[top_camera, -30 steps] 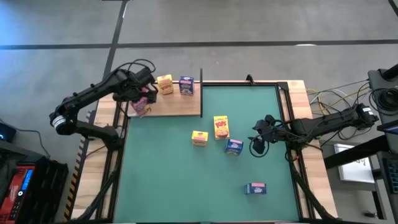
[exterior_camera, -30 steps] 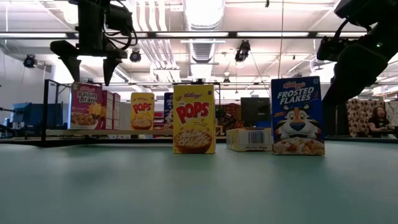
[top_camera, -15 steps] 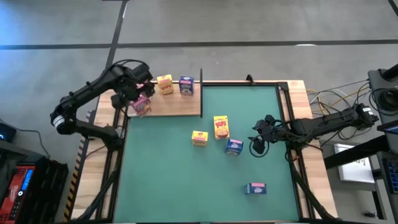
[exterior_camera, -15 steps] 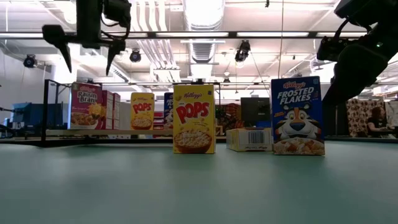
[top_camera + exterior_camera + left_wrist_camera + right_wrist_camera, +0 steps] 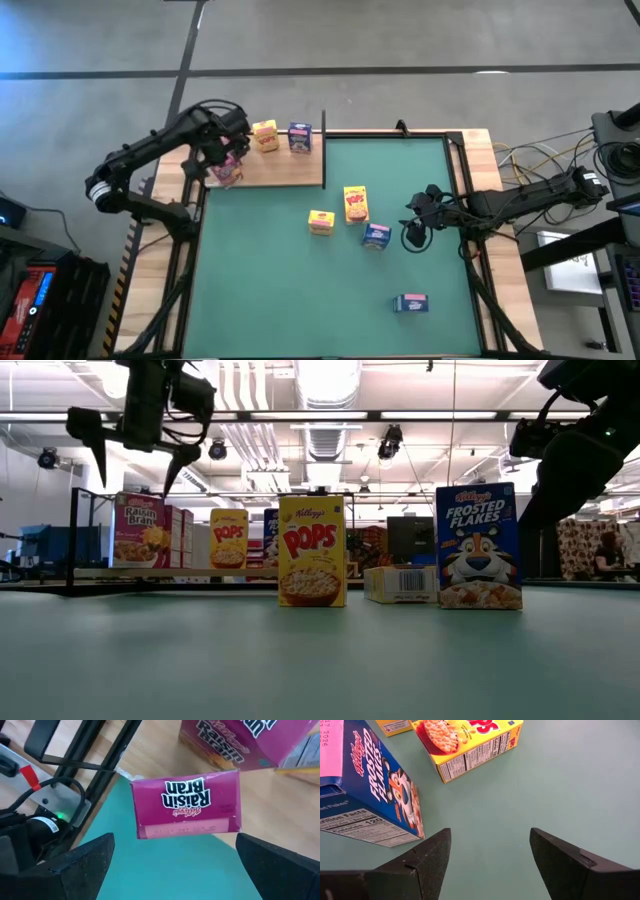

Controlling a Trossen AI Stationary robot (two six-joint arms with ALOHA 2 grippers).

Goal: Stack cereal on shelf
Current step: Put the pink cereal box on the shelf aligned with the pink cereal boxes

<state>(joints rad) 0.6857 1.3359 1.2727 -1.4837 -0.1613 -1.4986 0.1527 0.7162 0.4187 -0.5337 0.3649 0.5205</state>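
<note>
Hovering with fingers spread wide, left gripper (image 5: 132, 452) over Raisin Bran box (image 5: 187, 807) standing on shelf (image 5: 290, 170); likely light, crushable cardboard, best pinched across flat faces; right gripper (image 5: 490, 865) held part open beside Frosted Flakes box (image 5: 367, 795).

**Cereal boxes split between shelf and mat**

The shelf (image 5: 290, 172) is a flat light-wood board with thin black posts, and serves as the landmark. On it stand three or four boxes: a pink Raisin Bran box (image 5: 226, 168) at its left end with another Raisin Bran box (image 5: 250, 740) just behind it, a small yellow Pops box (image 5: 265, 135) near the middle, and a blue box (image 5: 299, 137) just beside that.

Off the shelf, toward the front right, an upright yellow Pops box (image 5: 355, 203) stands nearest. A yellow box (image 5: 320, 222) lies flat just beside it. An upright blue Frosted Flakes box (image 5: 376, 236) stands slightly farther. A second blue box (image 5: 411, 303) lies well apart, farthest from the shelf.
</note>
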